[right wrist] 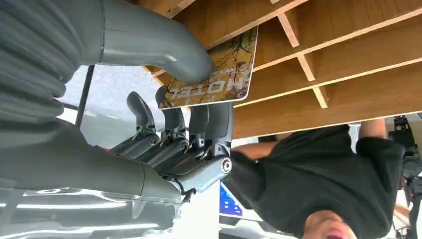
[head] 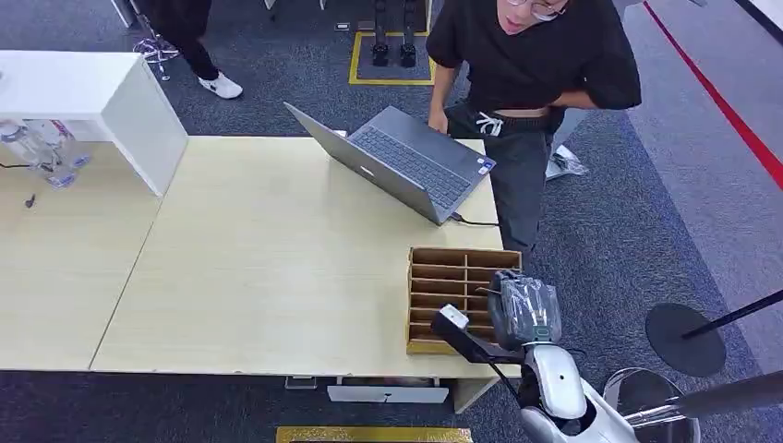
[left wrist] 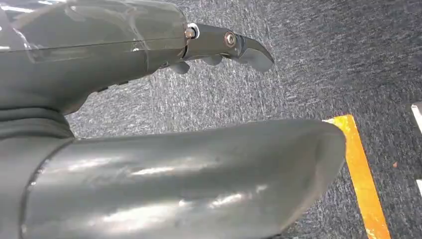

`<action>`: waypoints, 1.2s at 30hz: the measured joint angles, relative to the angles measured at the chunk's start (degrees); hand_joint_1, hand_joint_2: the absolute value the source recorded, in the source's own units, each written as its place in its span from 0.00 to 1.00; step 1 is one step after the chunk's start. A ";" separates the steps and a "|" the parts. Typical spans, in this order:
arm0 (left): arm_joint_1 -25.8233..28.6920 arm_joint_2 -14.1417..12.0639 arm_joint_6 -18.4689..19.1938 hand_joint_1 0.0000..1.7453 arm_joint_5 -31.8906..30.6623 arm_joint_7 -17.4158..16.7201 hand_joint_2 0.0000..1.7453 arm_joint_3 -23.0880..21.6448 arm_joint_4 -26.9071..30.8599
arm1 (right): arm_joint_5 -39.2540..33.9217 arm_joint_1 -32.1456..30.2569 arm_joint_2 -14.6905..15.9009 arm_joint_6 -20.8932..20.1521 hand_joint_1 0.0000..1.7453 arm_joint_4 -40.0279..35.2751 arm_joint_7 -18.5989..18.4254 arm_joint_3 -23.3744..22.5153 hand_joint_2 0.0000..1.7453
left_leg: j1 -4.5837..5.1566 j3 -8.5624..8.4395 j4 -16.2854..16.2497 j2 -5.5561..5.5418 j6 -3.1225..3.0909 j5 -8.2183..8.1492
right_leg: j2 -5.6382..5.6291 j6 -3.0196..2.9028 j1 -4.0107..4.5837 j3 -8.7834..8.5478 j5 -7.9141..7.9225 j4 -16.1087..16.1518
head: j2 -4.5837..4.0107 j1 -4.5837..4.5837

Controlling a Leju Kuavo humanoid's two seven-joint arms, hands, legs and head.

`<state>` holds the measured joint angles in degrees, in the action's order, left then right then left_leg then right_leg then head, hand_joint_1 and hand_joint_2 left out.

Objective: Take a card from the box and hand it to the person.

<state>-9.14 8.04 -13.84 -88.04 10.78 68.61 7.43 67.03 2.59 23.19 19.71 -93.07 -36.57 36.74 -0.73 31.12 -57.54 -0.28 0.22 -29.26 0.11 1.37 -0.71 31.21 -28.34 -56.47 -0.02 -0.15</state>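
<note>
The wooden box (head: 441, 277) with several slots stands at the table's right front corner. My right hand (head: 524, 309) hovers over its right side. In the right wrist view my right hand (right wrist: 189, 129) pinches a card (right wrist: 219, 69) printed with trees and the word HOTEL, with the thumb on one face and the fingers (right wrist: 214, 119) on the other. The card lies close against the box's dividers (right wrist: 348, 59). A person (head: 536, 55) in a black shirt is at the table's back right corner. My left hand (left wrist: 114, 64) hangs over the carpet and holds nothing.
An open grey laptop (head: 406, 161) sits between the box and the person. A white cabinet (head: 102, 92) and clear bottles (head: 46, 148) stand at the far left. A black stand base (head: 685, 337) lies on the floor to the right. Another person's legs (head: 198, 46) are at the back left.
</note>
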 joint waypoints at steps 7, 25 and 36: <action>0.00 0.00 0.00 0.00 0.02 0.02 0.00 0.00 0.00 | 0.04 -0.01 0.00 0.63 0.81 0.00 0.13 0.00 1.00 | 0.00 0.00 0.00 0.00 0.00 0.00 | 0.00 0.00 0.00 0.00 0.00 0.00 | 0.00 0.00; 0.00 0.00 0.07 0.00 0.02 0.13 0.00 0.00 0.00 | 11.04 1.21 4.33 -13.05 0.80 -14.63 0.63 -3.32 1.00 | 0.01 0.00 -0.02 0.00 0.00 0.00 | 0.00 0.01 -0.01 0.00 0.01 0.00 | 0.00 0.02; -0.01 -0.02 0.50 0.00 0.00 0.04 0.00 -0.04 0.00 | 12.35 2.93 6.65 -14.84 0.83 -25.12 0.83 -6.47 1.00 | 0.01 0.00 -0.02 0.00 0.00 0.00 | 0.00 0.01 -0.01 0.00 0.01 0.00 | 0.00 0.00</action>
<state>-9.15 8.02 -13.33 -88.04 10.82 68.57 7.43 79.38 5.52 29.84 4.87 -118.18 -35.74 30.27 -0.71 31.12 -57.57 -0.28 0.22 -29.26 0.11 1.38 -0.72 31.21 -28.32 -56.47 -0.02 -0.15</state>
